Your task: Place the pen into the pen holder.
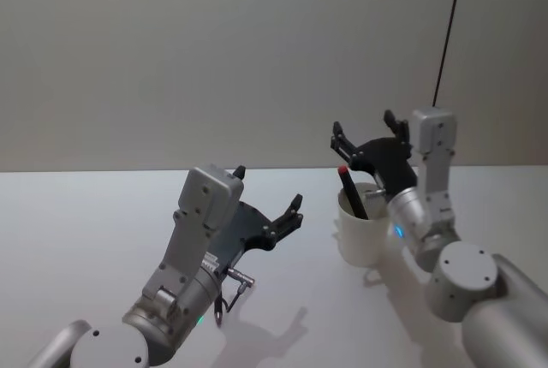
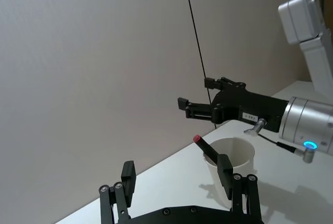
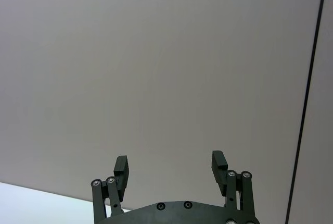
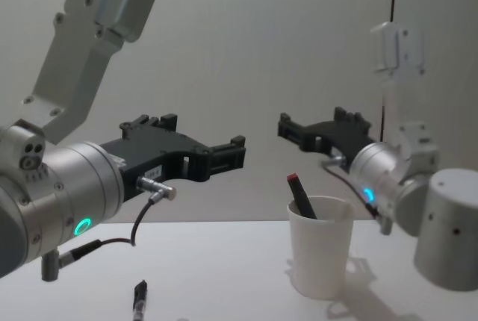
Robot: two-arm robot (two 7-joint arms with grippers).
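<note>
The pen holder [image 1: 360, 235] is a white paper cup standing on the white table, right of centre. The pen [image 1: 352, 192], black with a red end, leans inside it with its red end sticking above the rim. The cup [image 4: 321, 257] and pen [image 4: 301, 195] also appear in the chest view, and the cup [image 2: 237, 148] and pen [image 2: 205, 148] in the left wrist view. My right gripper [image 1: 364, 125] hovers open above and behind the cup, holding nothing. My left gripper [image 1: 269, 190] is open and empty, raised left of the cup. The right gripper [image 3: 170, 162] faces the bare wall.
A small dark pen-like object [image 4: 140, 298] lies on the table under my left arm. A thin black cable [image 1: 446, 34] runs down the grey wall behind the right arm. Bare table [image 1: 77, 240] stretches to the left.
</note>
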